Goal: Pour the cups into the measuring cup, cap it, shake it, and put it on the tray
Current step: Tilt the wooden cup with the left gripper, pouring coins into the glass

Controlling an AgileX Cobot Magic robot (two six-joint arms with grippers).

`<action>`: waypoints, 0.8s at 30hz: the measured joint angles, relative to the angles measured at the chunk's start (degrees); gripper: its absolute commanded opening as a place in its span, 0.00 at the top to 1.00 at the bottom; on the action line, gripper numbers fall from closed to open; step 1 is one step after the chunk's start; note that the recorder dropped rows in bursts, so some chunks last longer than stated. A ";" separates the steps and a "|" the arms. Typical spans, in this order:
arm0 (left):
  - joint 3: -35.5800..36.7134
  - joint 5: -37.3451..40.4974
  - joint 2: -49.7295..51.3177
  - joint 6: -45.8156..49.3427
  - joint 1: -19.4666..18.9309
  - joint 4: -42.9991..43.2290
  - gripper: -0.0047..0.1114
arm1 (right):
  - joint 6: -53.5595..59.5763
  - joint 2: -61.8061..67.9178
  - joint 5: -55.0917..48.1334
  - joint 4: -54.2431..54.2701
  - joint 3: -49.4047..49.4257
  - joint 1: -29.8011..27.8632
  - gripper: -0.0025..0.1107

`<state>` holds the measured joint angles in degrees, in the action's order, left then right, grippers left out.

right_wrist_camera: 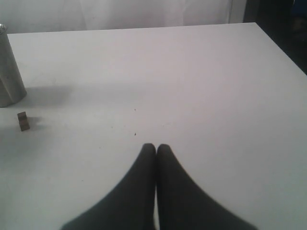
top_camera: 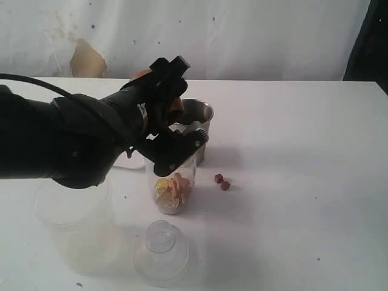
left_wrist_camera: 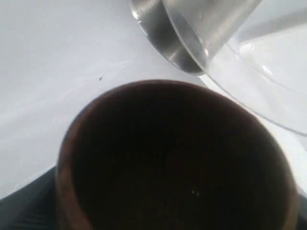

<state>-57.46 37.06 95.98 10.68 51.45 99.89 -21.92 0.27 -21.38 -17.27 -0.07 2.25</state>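
The left claw (top_camera: 173, 110) stands wide, its jaws clamped on the dark-brown cup (left_wrist_camera: 177, 158) from either side. In the left wrist view the cup fills most of the frame, its dark inside turned to the camera. The claw holds the cup off the desk (top_camera: 303, 151).

Directly below the claw, the measuring cup (top_camera: 173, 185) stands upright on the desk, uncapped. Yellow and pink bits (top_camera: 171, 188) lie in its bottom. Just beyond the claw, on the far side of the measuring cup and almost touching it, the steel tumbler (top_camera: 199, 124) stands upright. Two small reddish-brown pieces (top_camera: 222, 182) lie on the desk near the measuring cup's base, on the side away from the arm.

Nearer the camera than the claw, the clear domed lid (top_camera: 160, 245) rests on the desk, apart from the measuring cup. The cloudy tub (top_camera: 70, 203) sits under the left forearm. I cannot make out the tray for certain.

The right claw (right_wrist_camera: 156, 149) is fully closed, fingertips pressed together, with nothing between them. It hangs over bare desk, well apart from the steel tumbler and the one small piece in its view.
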 measured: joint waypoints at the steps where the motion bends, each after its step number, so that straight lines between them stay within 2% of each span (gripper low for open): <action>1: 0.00 0.09 0.00 0.00 0.35 0.00 0.96 | 0.00 0.00 0.00 0.00 0.00 0.00 0.98; 10: 0.00 3.67 0.03 1.87 1.09 0.00 0.96 | 0.00 0.00 0.00 0.00 0.00 0.00 0.98; 14: 0.00 6.04 0.03 -1.33 1.09 0.00 0.96 | 0.00 0.00 0.00 0.00 0.00 0.00 0.98; 20: 0.00 9.94 -0.37 -19.02 1.09 -0.11 0.96 | 0.00 0.00 0.00 0.00 0.00 0.00 0.98; 24: 0.00 11.00 -3.18 -37.36 0.96 -0.11 0.96 | 0.00 0.00 0.00 0.00 0.00 0.00 0.98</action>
<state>-57.46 48.07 92.80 -26.67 52.41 99.78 -21.92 0.27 -21.38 -17.27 -0.07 2.25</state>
